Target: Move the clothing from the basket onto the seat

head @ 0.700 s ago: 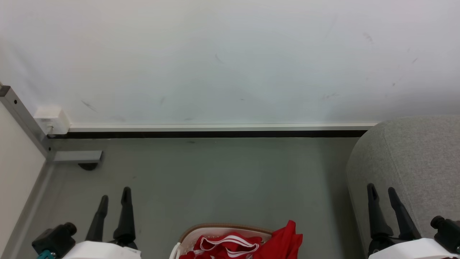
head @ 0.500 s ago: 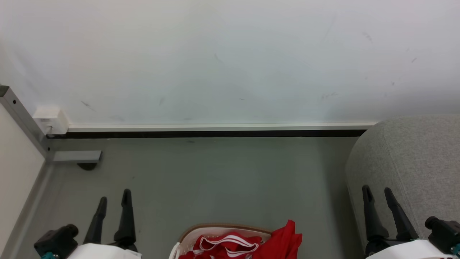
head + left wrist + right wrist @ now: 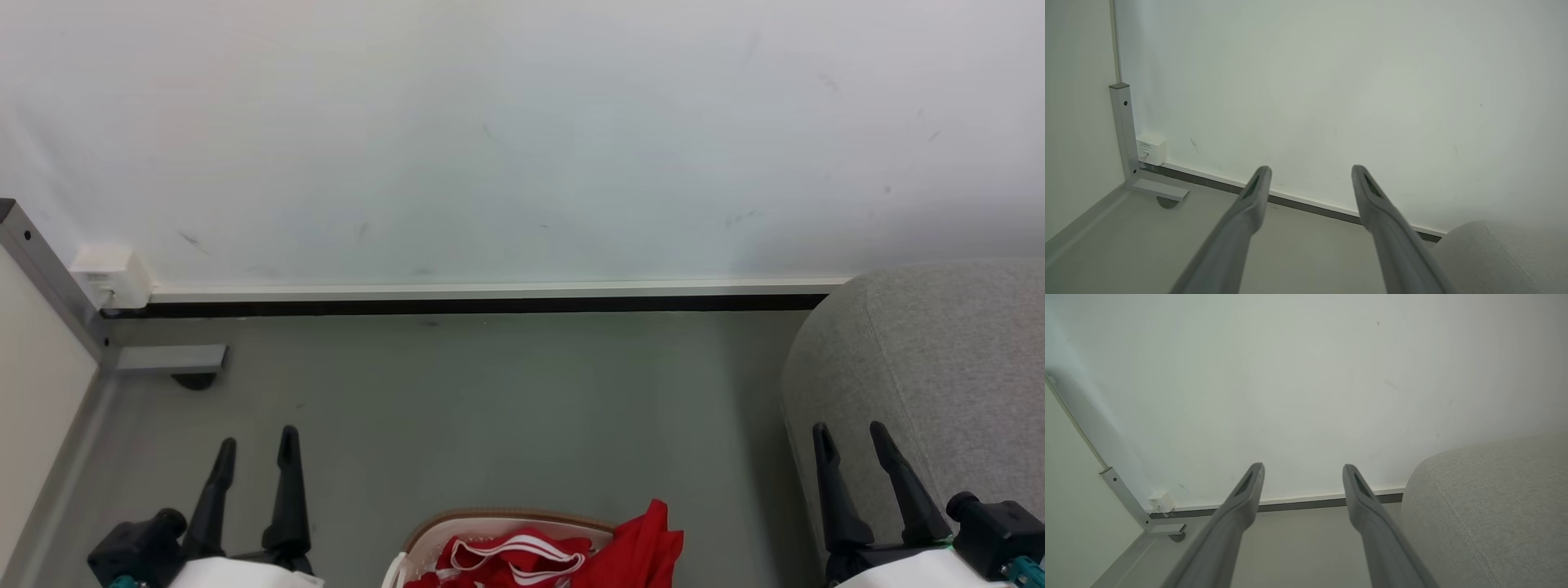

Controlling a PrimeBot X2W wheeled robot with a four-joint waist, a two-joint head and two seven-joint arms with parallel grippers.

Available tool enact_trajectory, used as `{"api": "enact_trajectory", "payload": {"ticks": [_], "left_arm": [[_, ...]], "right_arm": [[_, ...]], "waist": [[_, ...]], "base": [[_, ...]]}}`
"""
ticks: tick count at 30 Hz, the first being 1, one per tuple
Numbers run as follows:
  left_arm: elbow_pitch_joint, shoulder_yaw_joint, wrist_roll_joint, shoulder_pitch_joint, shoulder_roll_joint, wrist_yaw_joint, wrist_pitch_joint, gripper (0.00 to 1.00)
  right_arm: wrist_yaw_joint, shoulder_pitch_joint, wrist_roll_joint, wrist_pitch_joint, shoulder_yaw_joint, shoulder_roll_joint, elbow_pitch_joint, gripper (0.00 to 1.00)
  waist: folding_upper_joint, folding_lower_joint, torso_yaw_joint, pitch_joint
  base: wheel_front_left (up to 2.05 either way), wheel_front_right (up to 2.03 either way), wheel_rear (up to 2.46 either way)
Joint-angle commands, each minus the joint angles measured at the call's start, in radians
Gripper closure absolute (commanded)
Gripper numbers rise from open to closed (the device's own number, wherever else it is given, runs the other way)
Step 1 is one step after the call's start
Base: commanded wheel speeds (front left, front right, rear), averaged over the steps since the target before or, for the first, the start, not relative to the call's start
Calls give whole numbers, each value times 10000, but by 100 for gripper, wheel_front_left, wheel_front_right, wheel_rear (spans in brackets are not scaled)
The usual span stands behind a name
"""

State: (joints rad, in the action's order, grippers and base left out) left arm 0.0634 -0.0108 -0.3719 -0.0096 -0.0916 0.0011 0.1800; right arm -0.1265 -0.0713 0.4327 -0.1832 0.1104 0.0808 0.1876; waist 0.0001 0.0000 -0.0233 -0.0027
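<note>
Head view: two empty grippers beside the full basket.
The left gripper (image 3: 255, 441) and right gripper (image 3: 849, 429) hold their fingers apart on each side of the basket (image 3: 506, 516), probably ready to reach its red clothing (image 3: 522, 555). The seat (image 3: 939, 367) waits at right. Compared with earlier, the camera and both grippers shifted slightly.

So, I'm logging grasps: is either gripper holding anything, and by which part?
Nothing is held. The left gripper and right gripper are open and empty; the clothing lies in the basket.
</note>
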Motion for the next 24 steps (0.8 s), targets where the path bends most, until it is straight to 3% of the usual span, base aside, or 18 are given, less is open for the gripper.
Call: {"api": "enact_trajectory", "payload": {"ticks": [1, 24], "left_arm": [[-121, 10, 337, 62, -117, 15, 119, 0], [-306, 137, 2323, 193, -1, 19, 595, 0]], "right_arm": [[-51, -95, -280, -90, -48, 20, -103, 0], [-60, -3, -2136, -564, -87, -159, -123, 0]], "waist": [[-1, 0, -6, -6], [-1, 0, -65, -93]], "base": [[0, 0, 0], [0, 0, 0]]}}
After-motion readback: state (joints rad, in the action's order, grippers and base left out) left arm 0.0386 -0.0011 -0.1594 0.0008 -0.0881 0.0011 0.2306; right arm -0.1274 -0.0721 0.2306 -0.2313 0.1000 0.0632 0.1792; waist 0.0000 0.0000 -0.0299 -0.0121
